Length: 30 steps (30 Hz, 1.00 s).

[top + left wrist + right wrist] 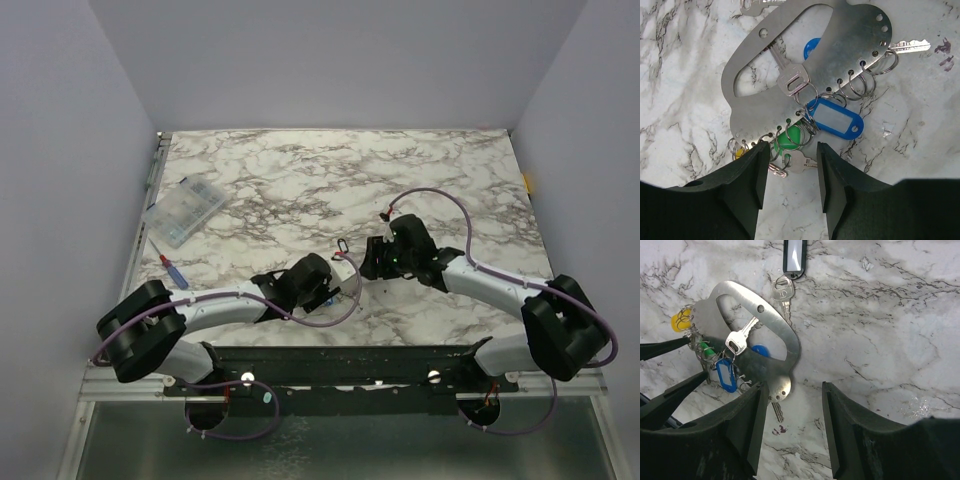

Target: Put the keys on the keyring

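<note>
Marbled surface [300,170] carries a D-shaped perforated metal keyring plate [850,40] hung with split rings [860,86], keys [794,80] and a blue tag [835,117], lying between the 2 arms. Left end effector [791,147] and right end effector [793,386] are both part open, empty, at opposite ends of it.

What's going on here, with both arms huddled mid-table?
Both arms hover over a perforated metal key holder at mid-table, hung with keys and a blue tag. The left gripper is open above the holder's perforated edge, and the right gripper is open next to it. Neither holds anything. One key on a black tag lies beside the holder.
</note>
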Each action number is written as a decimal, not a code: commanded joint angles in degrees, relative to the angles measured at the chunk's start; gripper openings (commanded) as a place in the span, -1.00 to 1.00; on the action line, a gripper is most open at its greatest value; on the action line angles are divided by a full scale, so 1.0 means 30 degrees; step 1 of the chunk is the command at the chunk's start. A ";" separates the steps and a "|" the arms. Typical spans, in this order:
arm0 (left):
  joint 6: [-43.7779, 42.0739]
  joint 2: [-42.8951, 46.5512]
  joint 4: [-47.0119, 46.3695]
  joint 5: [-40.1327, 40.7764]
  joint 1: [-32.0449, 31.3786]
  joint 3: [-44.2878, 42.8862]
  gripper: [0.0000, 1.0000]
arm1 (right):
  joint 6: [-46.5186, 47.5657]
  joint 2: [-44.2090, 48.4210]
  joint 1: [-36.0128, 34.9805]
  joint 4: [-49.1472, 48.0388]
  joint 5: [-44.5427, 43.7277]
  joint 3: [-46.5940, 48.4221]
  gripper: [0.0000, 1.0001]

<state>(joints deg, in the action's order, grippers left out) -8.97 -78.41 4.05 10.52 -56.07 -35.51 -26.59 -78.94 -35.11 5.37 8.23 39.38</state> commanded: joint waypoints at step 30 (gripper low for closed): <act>-0.3502 -0.2266 -0.1160 -0.0174 0.0146 -0.2040 -0.71 | 0.0726 0.1593 0.0134 -0.0613 -0.0194 -0.0854 0.13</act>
<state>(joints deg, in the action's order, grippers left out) -20.67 -86.98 2.26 10.52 -55.94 -41.45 -25.36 -75.24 -35.11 4.99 8.19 37.45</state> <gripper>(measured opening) 0.121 0.563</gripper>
